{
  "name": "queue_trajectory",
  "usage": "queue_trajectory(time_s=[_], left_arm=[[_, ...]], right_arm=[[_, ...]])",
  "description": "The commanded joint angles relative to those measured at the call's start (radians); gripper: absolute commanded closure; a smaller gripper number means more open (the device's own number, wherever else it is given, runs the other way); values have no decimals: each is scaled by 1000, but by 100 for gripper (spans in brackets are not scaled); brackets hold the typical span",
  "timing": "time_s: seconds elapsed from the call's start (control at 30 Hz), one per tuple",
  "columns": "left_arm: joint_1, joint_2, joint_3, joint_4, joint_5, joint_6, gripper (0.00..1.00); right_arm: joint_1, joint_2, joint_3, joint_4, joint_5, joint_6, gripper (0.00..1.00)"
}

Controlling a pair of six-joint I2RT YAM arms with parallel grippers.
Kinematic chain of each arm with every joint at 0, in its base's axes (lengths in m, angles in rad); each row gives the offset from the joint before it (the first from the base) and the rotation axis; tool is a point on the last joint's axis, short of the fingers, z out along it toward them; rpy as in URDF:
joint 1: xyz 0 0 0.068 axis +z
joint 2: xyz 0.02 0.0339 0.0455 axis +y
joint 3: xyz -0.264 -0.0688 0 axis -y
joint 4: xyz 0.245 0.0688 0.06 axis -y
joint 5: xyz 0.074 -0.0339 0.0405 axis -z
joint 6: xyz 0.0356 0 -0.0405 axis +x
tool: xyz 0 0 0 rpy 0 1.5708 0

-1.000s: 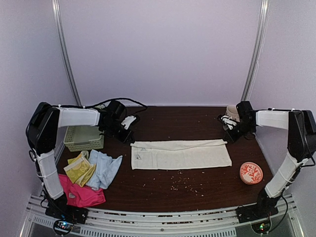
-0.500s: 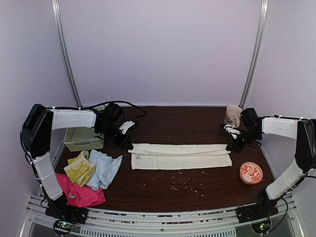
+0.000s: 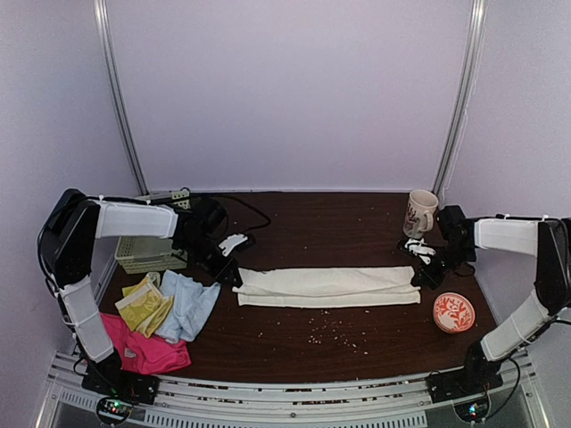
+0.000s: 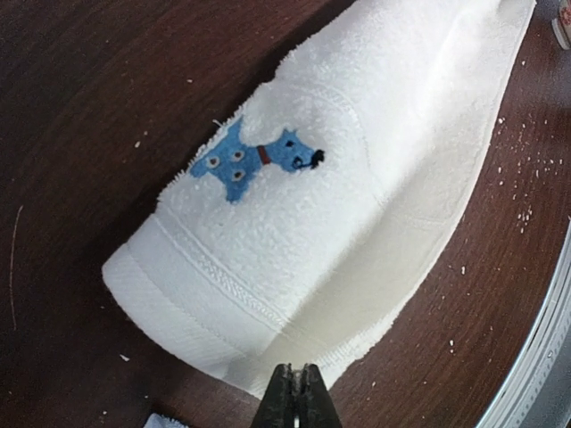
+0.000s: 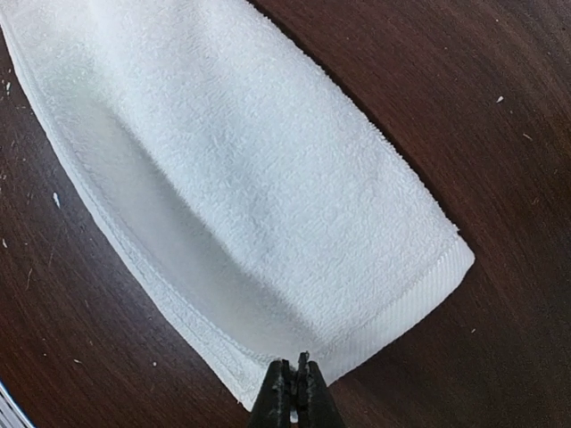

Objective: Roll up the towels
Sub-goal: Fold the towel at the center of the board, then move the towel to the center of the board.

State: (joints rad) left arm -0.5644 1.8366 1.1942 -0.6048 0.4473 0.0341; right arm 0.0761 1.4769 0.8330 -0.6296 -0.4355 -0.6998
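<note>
left claw [image 4: 294,394], right claw [image 5: 293,392]: both clamped on cream towel [image 3: 326,285] ends | mug [image 3: 419,212], orange dish [image 3: 453,312] near right; basket [image 3: 147,254], loose towels [image 3: 169,312] left | crumb-strewn dark worktop [image 3: 312,223], pale walls [image 3: 285,89]

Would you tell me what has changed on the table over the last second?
The left gripper and right gripper, both shut on the cream towel, drew its far edge toward the near one, folding it lengthwise into a narrower strip. The pale blue towel, yellow-green towel, pink towel, basket, mug and dish stayed put.
</note>
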Motion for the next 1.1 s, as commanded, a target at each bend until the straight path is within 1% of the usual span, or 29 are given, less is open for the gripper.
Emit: queue_trajectory(time_s=[0.0, 0.07, 0.23, 0.33, 0.37, 0.43, 0.6, 0.73, 0.8, 0.87, 0.93, 1.0, 1.07], left_arm=[[-23, 9, -17, -3, 30, 26, 100], [-25, 25, -18, -7, 6, 24, 100], [-31, 52, -9, -12, -17, 20, 100], [-34, 54, 0, -23, -37, 18, 91], [-35, 48, 1, -26, -40, 16, 87], [-35, 24, -3, -28, -38, 15, 81], [-33, -65, 18, -48, -27, 25, 71], [-26, -61, 77, -59, -59, 26, 68], [-24, -36, 107, -63, -82, 18, 68], [-21, -8, 140, -81, -95, 14, 68], [-20, 1, 162, -104, -68, 29, 69], [-19, -13, 162, -99, -94, 21, 70], [-15, -15, 156, -78, -114, 3, 73]], right_arm=[[-9, 20, -12, -40, -12, -48, 100], [-9, 32, -12, -56, -15, -91, 100], [-9, 70, -17, -93, -23, -133, 99], [-9, 79, -8, -139, -51, -164, 85], [-9, 75, -1, -158, -64, -175, 82], [-9, 58, 20, -200, -86, -192, 79], [-9, 26, 104, -306, -126, -209, 75], [-9, 38, 155, -270, -142, -131, 74], [-9, 56, 168, -198, -114, -32, 74], [-9, 76, 174, -133, -69, 37, 74], [-9, 94, 185, -124, -55, 55, 74], [-9, 93, 173, -88, -29, 91, 74], [-9, 91, 155, -23, -4, 141, 74]])
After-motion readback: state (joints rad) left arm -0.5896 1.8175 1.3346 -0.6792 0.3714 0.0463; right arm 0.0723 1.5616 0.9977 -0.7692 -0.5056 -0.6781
